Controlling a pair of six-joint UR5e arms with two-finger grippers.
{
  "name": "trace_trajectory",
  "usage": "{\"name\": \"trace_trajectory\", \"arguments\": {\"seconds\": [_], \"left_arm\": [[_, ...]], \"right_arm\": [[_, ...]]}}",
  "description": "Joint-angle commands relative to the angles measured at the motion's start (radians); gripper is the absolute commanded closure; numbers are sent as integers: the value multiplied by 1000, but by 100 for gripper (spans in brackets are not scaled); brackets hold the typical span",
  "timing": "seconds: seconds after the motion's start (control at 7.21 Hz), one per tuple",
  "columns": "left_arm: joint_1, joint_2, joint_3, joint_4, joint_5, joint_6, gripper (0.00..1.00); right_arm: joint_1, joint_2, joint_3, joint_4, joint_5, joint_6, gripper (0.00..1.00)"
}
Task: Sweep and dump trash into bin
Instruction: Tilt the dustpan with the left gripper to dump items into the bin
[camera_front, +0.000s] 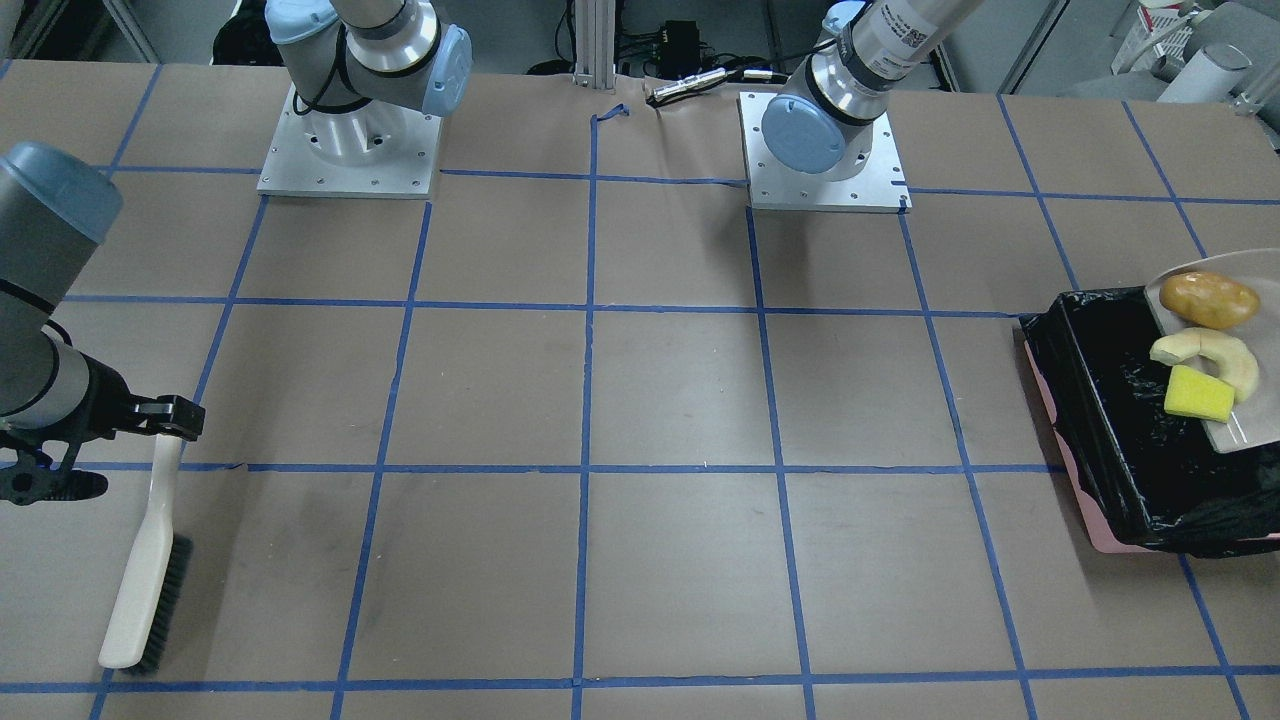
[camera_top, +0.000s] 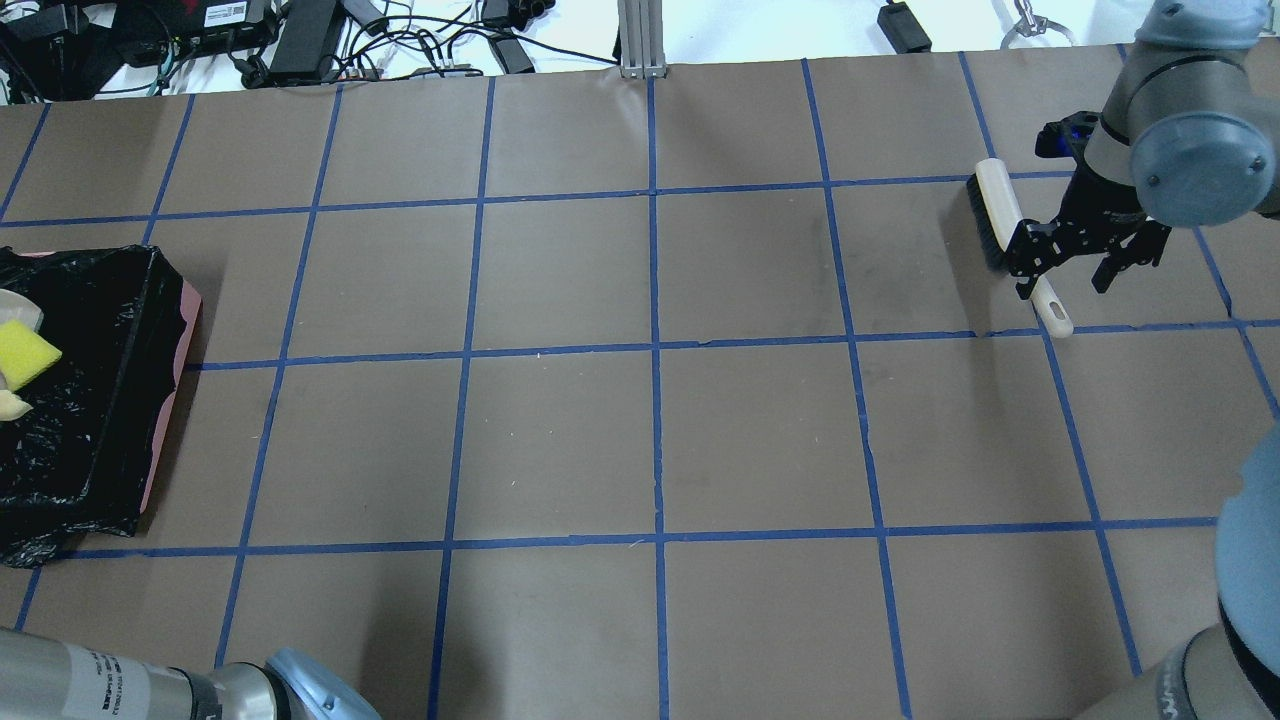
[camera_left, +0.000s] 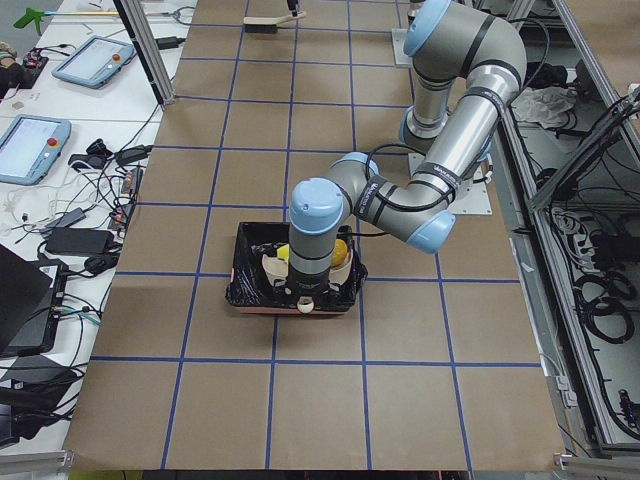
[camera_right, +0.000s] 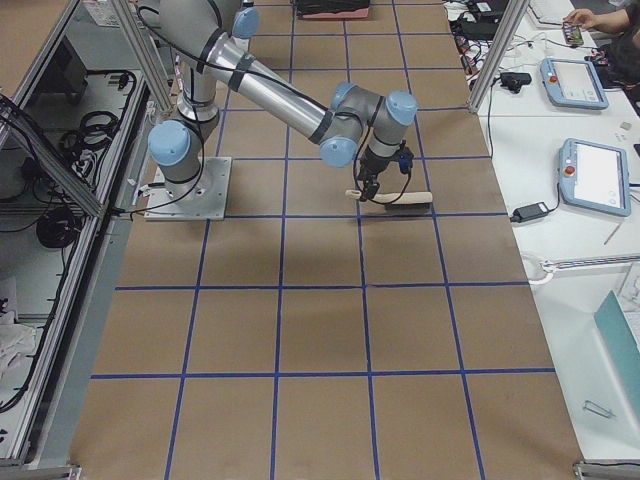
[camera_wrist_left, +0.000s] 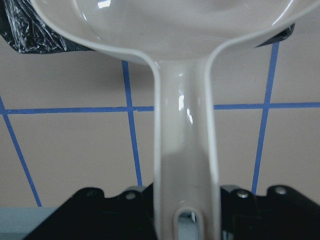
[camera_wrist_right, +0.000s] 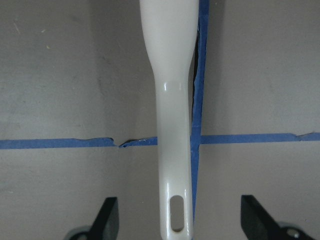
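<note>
Brown potato (camera_front: 1210, 299), cream crescent slice (camera_front: 1215, 355) and yellow sponge-like wedge (camera_front: 1198, 395) in row on beige dustpan (camera_front: 1255, 425), over bin (camera_front: 1095, 400): pink box, crinkled black liner, at tabletop (camera_front: 680, 400) end on robot's left. Bin long axis runs robot-to-operator side, slightly skewed.
Overhead: wedge and slice tip at view edge, over liner.
Left wrist: left end effector (camera_wrist_left: 185, 215) clamped on dustpan handle.
Right wrist: right end effector (camera_wrist_right: 182, 220) fingers apart, straddling brush (camera_wrist_right: 172, 100) handle without touching.

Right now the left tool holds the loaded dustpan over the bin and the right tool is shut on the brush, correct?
No: the right tool is open. The right wrist view shows its fingers standing clear of the brush handle on both sides. The rest holds.
</note>
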Motion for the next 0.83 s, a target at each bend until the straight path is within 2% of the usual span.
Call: {"name": "trace_trajectory", "arguments": {"seconds": [0.0,0.14,0.28,0.56,0.69], "left_arm": [[-34,2,0,63,45,-3,100],[-44,0,0,66,72,-14,100],[-66,2,-3,77,112,-20,100],[-77,1,-5,78,120,-20,100],[-77,5,-5,77,111,-19,100]], "right_arm": [[11,-85,0,21,87,3,0],[25,-129,-6,88,104,3,0],[54,-199,-9,105,104,6,0],[142,-264,-11,130,103,36,0],[179,-300,-11,133,103,132,0]]}}
